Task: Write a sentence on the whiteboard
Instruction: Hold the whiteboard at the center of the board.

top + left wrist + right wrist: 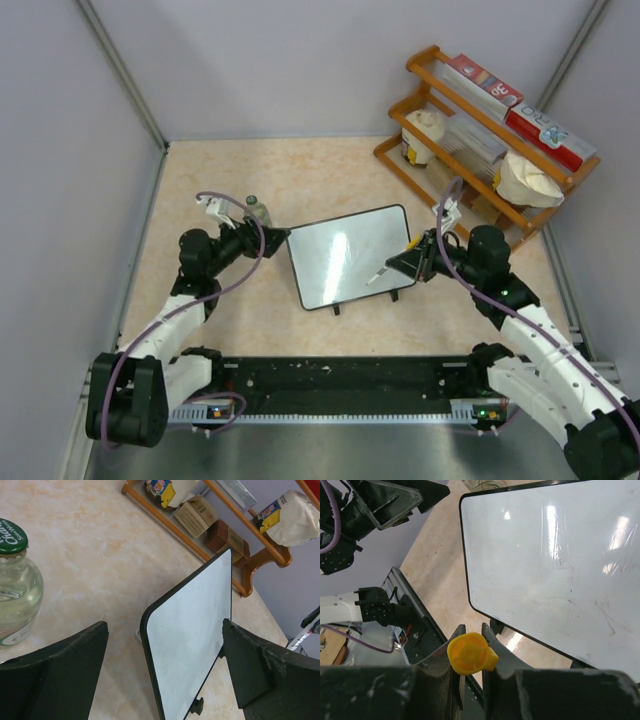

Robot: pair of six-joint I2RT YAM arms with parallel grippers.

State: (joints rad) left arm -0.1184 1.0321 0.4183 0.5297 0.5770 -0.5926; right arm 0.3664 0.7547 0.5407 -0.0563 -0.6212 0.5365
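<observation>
The whiteboard (350,257) stands tilted at the table's middle on its small black feet. Its surface is blank apart from faint smudges; no orange sentence shows. It also shows in the left wrist view (192,645) and the right wrist view (555,565). My left gripper (276,238) is open at the board's left corner, and that corner lies just ahead of its jaws (165,675) without touching. My right gripper (404,266) is shut on a white marker (381,272) with a yellow end (470,653), its tip over the board's lower right part.
A glass bottle with a green cap (258,209) stands just left of the board, close to my left gripper (15,590). A wooden rack (480,130) with boxes and bags is at the back right. A black rail (340,385) runs along the near edge.
</observation>
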